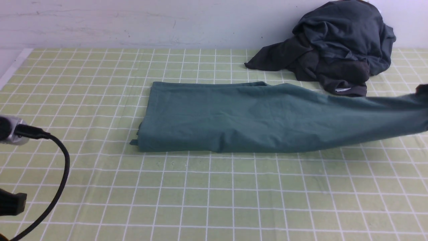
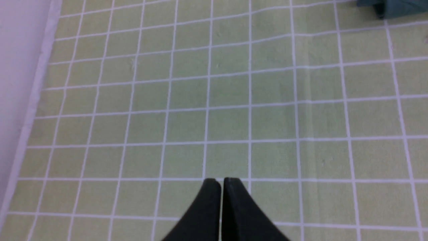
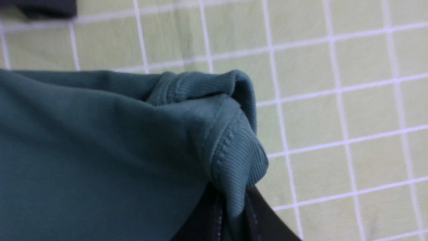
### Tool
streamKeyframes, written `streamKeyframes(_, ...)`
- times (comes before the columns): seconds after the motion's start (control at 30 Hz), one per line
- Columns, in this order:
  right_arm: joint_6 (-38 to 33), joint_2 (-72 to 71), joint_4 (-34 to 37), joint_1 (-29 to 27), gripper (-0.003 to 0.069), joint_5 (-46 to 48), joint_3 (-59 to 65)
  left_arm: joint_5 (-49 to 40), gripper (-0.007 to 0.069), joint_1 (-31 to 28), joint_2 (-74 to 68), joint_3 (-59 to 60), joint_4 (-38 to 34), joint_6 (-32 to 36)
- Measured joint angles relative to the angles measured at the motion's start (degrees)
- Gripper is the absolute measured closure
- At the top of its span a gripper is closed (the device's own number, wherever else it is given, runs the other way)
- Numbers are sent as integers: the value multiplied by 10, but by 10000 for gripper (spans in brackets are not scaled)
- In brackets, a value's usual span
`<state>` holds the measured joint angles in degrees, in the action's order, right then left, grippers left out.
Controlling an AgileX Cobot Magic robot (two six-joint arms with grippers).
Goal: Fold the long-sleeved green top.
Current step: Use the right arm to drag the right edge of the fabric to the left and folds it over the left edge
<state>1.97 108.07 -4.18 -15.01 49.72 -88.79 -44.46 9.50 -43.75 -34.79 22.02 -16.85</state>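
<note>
While right fingers [image 3: 264,222] pinch one green top [image 1: 234,117], left fingers [image 2: 205,209] pressed together, one dark heap [image 1: 341,43].

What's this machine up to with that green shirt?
It's folding the green top. The right jaws are shut on its ribbed edge, lifted off the checked mat on the right; the rest lies flat. The left jaws are shut and empty above bare mat. A heap of dark clothes sits at the back.

The left claw [image 2: 221,182] had two matte black fingers tapering to rounded tips; a black cable [image 1: 68,164] looped from a silver cylindrical plug [image 1: 15,134] on that arm.
</note>
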Motion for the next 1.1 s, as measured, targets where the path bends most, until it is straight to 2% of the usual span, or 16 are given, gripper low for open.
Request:
streamKeyframes(0.13, 4, -29, 31, 27, 636, 69, -95, 70, 627, 0, 23, 42, 7, -50)
streamKeyframes(0.3, 2, -27, 87, 144, 636, 113, -178, 131, 627, 0, 35, 50, 7, -64)
streamKeyframes(0.37, 3, -16, 104, 213, 636, 101, -193, 136, 627, 0, 35, 50, 7, -67)
streamKeyframes(0.5, 28, 33, 117, 341, 636, 11, -201, 137, 627, 0, 35, 51, 5, -67)
streamKeyframes(0.63, 44, 104, 123, 419, 636, -51, -208, 138, 627, 0, 35, 51, -4, -67)
streamKeyframes(0.77, 48, 184, 135, 464, 636, -65, -253, 144, 627, 0, 35, 51, -6, -67)
streamKeyframes(0.93, 51, 274, 151, 497, 616, -65, -375, 144, 627, 0, 35, 51, -8, -67)
streamKeyframes(1.03, 51, 308, 156, 504, 573, -56, -438, 144, 627, 0, 35, 51, -13, -67)
streamKeyframes(1.1, 51, 327, 159, 506, 501, -45, -479, 144, 627, 0, 35, 51, -16, -67)
